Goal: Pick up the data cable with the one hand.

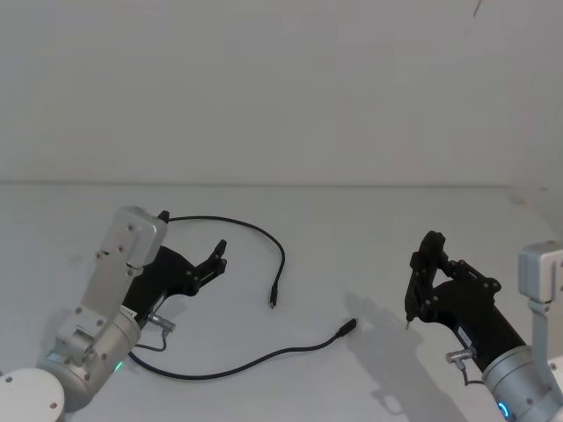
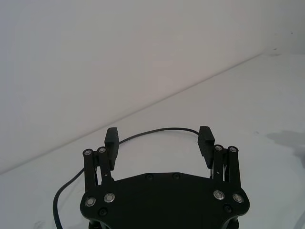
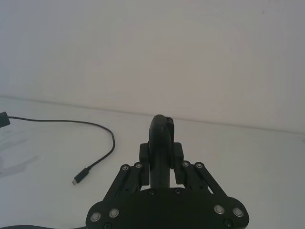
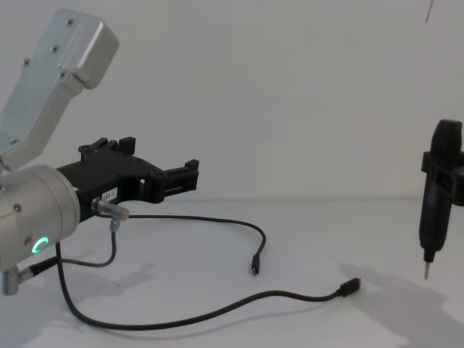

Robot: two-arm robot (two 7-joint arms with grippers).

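Black data cable [image 1: 282, 259], slack and curved, left tool [image 1: 218, 255], jaws apart

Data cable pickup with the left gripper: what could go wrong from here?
1. The data cable lies thin and flat on the table; the left gripper's open jaws may scrape it or miss.
2. Its near loop passes under the left arm by the grey wire and might snag.
3. The right gripper's pointed tool hangs near one plug.

Black data cable [image 1: 282, 257], black left hand [image 1: 219, 255] on silver arm [image 1: 114, 272] with green ring light [image 4: 38, 245], black right hand [image 3: 161, 155] and black pointed tool [image 4: 435, 210], white bench [image 1: 352, 229].
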